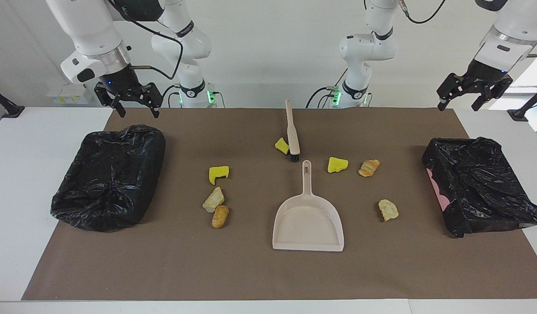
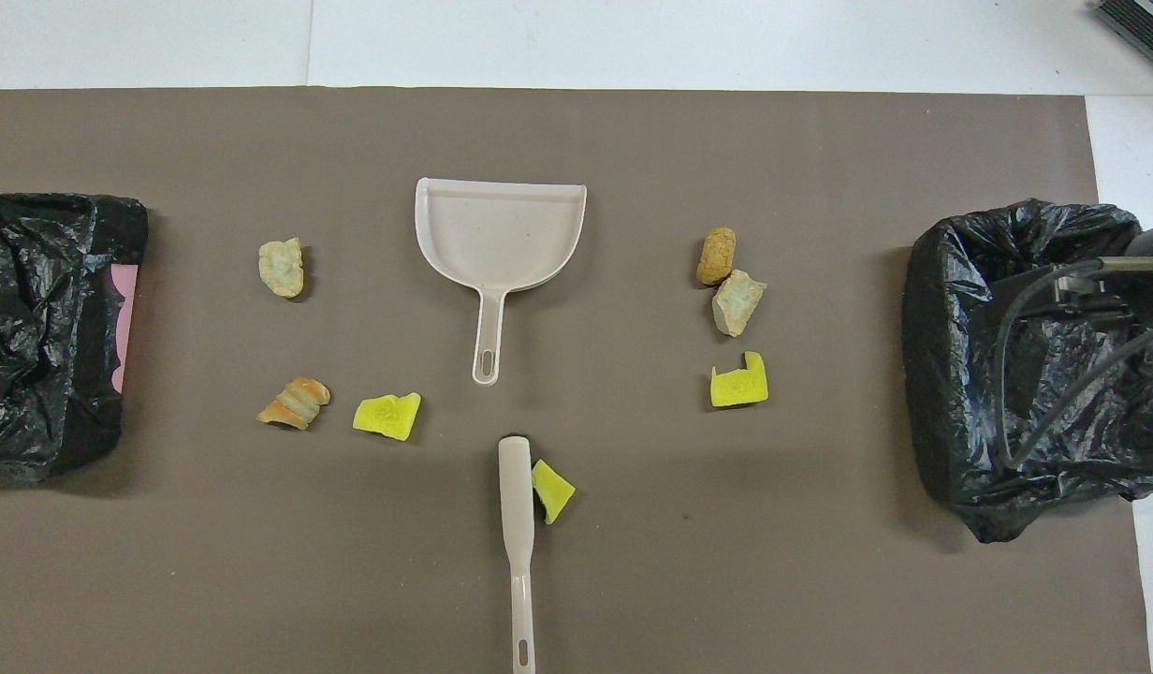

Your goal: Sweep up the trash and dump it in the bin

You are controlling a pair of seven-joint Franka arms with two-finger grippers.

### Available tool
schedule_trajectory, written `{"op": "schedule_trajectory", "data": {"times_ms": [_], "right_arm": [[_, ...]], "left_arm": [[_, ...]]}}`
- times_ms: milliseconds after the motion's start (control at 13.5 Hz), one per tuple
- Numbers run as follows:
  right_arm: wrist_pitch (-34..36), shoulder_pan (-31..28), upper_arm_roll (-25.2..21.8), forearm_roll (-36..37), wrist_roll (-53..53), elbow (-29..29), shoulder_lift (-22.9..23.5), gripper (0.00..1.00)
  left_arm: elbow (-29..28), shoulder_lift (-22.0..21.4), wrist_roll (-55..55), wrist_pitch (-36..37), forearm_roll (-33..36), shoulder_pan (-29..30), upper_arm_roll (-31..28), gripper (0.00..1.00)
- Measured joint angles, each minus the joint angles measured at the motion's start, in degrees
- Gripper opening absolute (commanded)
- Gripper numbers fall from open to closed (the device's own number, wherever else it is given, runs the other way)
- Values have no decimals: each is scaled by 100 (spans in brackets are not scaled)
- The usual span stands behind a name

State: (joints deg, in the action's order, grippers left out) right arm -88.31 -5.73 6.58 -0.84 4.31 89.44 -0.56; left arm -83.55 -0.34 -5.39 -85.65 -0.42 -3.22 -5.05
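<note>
Several trash pieces lie on the brown mat. Yellow sponge chunks: one touching the brush, one, one. Bread lumps: a croissant-like piece, a pale lump, and a pale lump beside a golden one. The beige dustpan and the brush lie mid-table. My right gripper and left gripper hang open and empty, raised high near the two bins.
A bin lined with a black bag stands at the right arm's end of the table. Another black-bagged bin, with a pink wall showing, stands at the left arm's end. White table surrounds the mat.
</note>
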Motion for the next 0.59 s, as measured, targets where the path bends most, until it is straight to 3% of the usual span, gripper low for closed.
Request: {"op": "schedule_trajectory", "data": {"times_ms": [592], "right_arm": [[25, 8, 2, -4, 0, 2, 0, 100]], "left_arm": [[-8, -34, 1, 118, 0, 0, 0, 100]]}}
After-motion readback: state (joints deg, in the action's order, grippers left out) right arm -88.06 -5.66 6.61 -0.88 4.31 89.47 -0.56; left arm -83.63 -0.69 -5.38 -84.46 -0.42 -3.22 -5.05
